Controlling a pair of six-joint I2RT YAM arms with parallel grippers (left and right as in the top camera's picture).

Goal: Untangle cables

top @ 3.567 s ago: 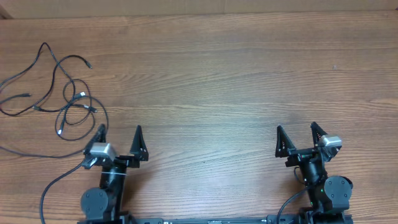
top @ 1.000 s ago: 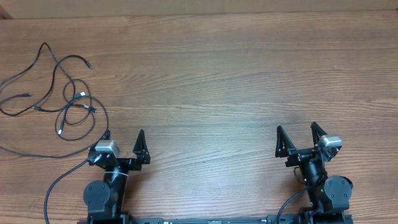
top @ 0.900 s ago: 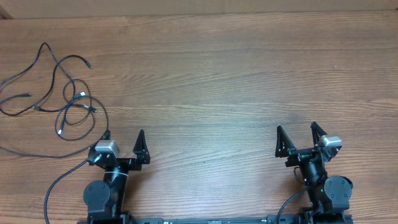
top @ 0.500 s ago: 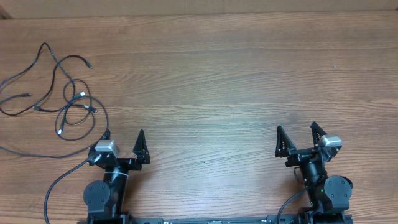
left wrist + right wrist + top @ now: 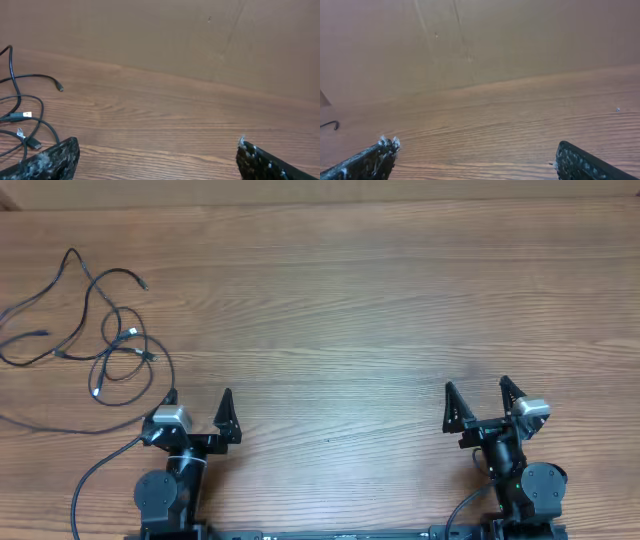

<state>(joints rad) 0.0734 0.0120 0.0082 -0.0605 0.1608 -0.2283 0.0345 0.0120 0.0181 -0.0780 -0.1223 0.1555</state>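
The cables (image 5: 112, 332) lie as a loose tangle of thin black cords at the table's left, with small plug ends, one of them silvery (image 5: 98, 392). One long strand curves down close past my left gripper's outer finger. My left gripper (image 5: 200, 393) stands open just right of the tangle, nothing between its fingers. In the left wrist view the cables (image 5: 20, 116) show at the left edge, beside the open left gripper (image 5: 158, 142). My right gripper (image 5: 477, 384) is open and empty far to the right. The right gripper (image 5: 476, 145) faces bare wood.
A thicker black wire (image 5: 92, 475) runs from the left gripper's wrist toward the front edge. A brown wall (image 5: 160, 35) rises along the table's far edge. A dark cord end (image 5: 331, 124) shows at the left edge of the right wrist view.
Since the earliest frame my left gripper has turned a little and come down slightly. Over the last second nothing has moved, and the cables lie as before.
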